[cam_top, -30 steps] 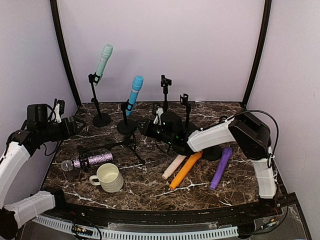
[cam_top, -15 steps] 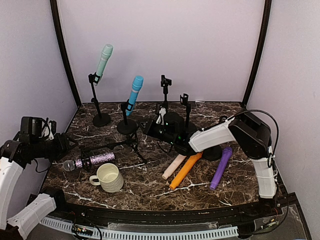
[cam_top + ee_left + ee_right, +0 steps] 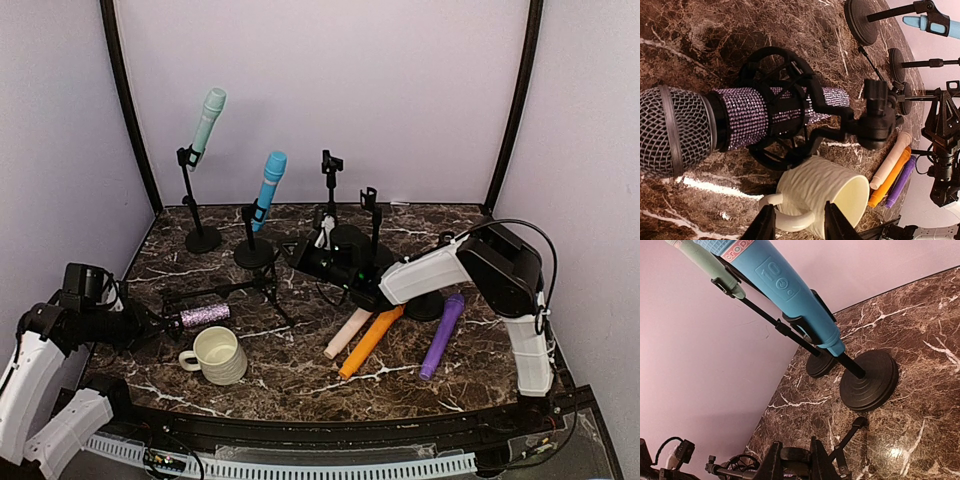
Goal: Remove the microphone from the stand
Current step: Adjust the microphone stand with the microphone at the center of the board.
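Note:
A purple glitter microphone (image 3: pixel 204 315) with a grey mesh head (image 3: pixel 670 131) is held up above the marble table, clamped in the black shock mount (image 3: pixel 785 116) of a tripod stand (image 3: pixel 235 290). My left gripper (image 3: pixel 135 326) is low at the microphone's head end, which it hides in the top view. In the left wrist view the gripper (image 3: pixel 799 225) is open and empty, with the microphone just beyond its fingertips. My right gripper (image 3: pixel 300 253) is shut on a black part of the stand (image 3: pixel 795 456) near the tripod legs.
A cream mug (image 3: pixel 218 352) stands just in front of the glitter microphone. A teal microphone (image 3: pixel 208 115) and a blue microphone (image 3: pixel 268 180) sit on upright stands at the back, beside two empty stands (image 3: pixel 330 165). Cream (image 3: pixel 348 333), orange (image 3: pixel 370 340) and purple (image 3: pixel 442 335) microphones lie at the right.
My left arm has swung down and toward the near edge, from the left wall to the microphone's head. The right arm and the stand have barely moved.

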Available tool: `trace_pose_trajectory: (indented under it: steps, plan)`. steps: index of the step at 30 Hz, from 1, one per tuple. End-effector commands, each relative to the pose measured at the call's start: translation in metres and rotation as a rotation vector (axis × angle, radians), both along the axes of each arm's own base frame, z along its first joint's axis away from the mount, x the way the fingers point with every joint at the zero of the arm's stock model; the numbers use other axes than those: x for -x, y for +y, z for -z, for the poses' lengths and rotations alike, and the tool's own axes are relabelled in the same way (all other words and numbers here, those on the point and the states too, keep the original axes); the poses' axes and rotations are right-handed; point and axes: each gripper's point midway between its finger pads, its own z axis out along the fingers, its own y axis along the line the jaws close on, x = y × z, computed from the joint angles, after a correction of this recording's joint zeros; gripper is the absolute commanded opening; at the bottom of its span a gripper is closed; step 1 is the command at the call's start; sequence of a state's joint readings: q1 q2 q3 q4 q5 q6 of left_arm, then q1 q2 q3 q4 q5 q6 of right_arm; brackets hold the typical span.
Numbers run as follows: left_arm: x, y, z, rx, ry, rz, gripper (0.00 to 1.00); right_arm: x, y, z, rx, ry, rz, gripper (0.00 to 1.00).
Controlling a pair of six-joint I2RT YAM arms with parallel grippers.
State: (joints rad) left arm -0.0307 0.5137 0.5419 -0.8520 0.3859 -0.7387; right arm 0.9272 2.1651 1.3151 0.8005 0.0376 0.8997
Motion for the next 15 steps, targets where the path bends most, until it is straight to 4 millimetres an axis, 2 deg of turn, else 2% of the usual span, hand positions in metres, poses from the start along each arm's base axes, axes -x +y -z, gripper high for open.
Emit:
trace_pose_trajectory:
  steps: [1,4,9,15]
  plan:
    - [-0.014,-0.002,0.008,0.026,-0.034,-0.014,0.36,-0.008,-0.012,-0.032,-0.101,-0.009,0.033,0.0]
    - [-0.023,-0.002,0.01,0.027,-0.061,-0.014,0.36,-0.008,-0.012,-0.031,-0.103,-0.007,0.034,0.0]
    - [-0.024,-0.004,0.016,0.035,-0.044,-0.01,0.3,-0.008,-0.012,-0.031,-0.112,0.0,0.03,0.0]
    - [-0.025,0.001,0.013,0.025,-0.068,-0.041,0.38,-0.009,-0.01,-0.03,-0.127,0.011,0.019,0.0]
